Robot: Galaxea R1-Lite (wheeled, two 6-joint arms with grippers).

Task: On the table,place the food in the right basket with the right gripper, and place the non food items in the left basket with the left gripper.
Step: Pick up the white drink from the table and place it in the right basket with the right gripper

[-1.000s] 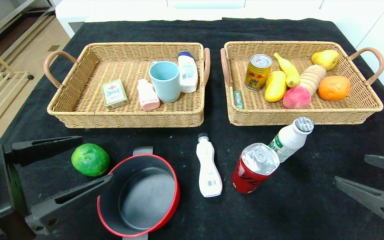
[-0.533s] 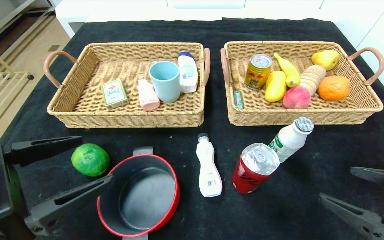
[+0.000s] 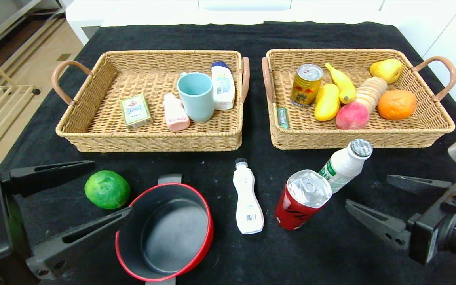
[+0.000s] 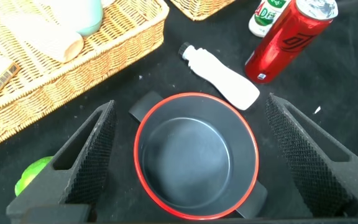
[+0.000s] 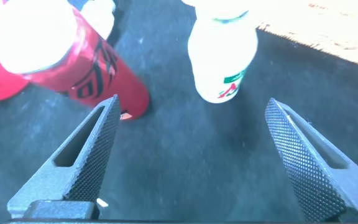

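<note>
On the black cloth in front of the baskets stand a green lime, a red-rimmed pot, a white bottle lying flat, a red can and a white drink bottle. My left gripper is open at the near left, with the pot below and between its fingers, touching nothing. My right gripper is open at the near right. It points at the drink bottle and the red can, a short way from both.
The left basket holds a cup, a small box and two bottles. The right basket holds fruit, a gold can, biscuits and a small green pack. The table's edge runs close on the far right.
The right gripper has moved in from the right edge toward the drink bottle and red can, still open. The left gripper and all objects have stayed put.
</note>
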